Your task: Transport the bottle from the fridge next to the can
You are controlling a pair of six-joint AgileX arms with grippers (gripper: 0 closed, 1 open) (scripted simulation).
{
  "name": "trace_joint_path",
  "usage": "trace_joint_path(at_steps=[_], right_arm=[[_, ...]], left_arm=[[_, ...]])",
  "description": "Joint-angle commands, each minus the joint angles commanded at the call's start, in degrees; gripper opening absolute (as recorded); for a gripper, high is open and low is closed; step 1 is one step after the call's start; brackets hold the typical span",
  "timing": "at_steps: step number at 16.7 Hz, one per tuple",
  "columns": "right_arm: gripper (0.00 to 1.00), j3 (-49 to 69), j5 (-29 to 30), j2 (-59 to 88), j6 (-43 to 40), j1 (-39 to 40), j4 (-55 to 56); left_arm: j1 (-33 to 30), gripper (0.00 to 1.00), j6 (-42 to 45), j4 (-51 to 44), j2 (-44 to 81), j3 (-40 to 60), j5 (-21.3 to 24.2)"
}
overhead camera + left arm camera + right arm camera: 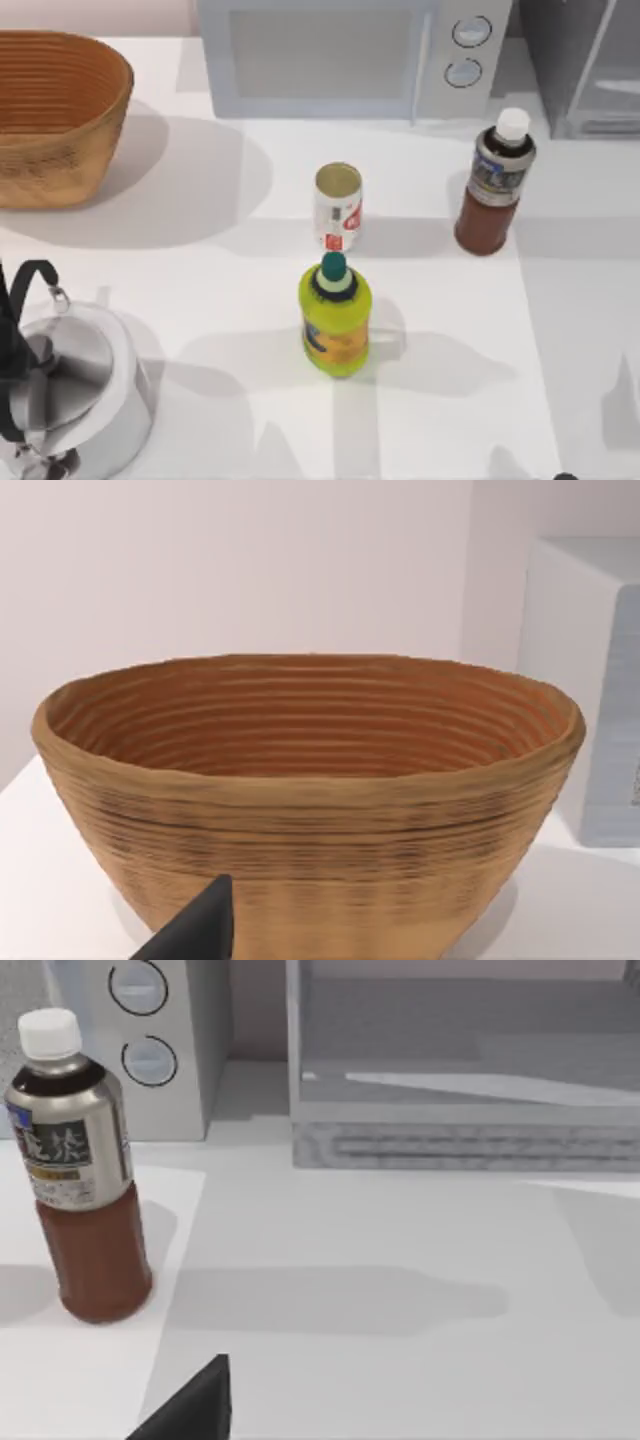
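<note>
One slim bottle (495, 185) stands upright on the bench at the can's (338, 207) three o'clock, fridge (585, 60) beyond at one o'clock. Likely rigid, top-heavy and smooth; grasp the label band. Gripper openings: cannot tell.

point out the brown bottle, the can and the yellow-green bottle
brown bottle (487, 215), top view, lower brown body
can (338, 215), top view, white side wall
yellow-green bottle (335, 335), top view, yellow-green body

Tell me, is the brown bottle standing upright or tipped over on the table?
Upright. The bottle stands on its base on the table with the white cap on top, as the right wrist view also shows.
</note>
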Motion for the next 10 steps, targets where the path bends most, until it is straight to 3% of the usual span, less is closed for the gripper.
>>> trace_joint_path(at_steps=[5, 10], right_arm=[[1.00, 9.8, -0.1, -12.0, -0.1, -0.1, -23.8], [1.00, 15.5, 0.0, -18.8, -0.2, -0.2, -35.5]], left_arm=[[0.0, 1.00, 0.0, 0.0, 0.0, 0.0, 0.0], [0.0, 1.00, 0.0, 0.0, 0.0, 0.0, 0.0]])
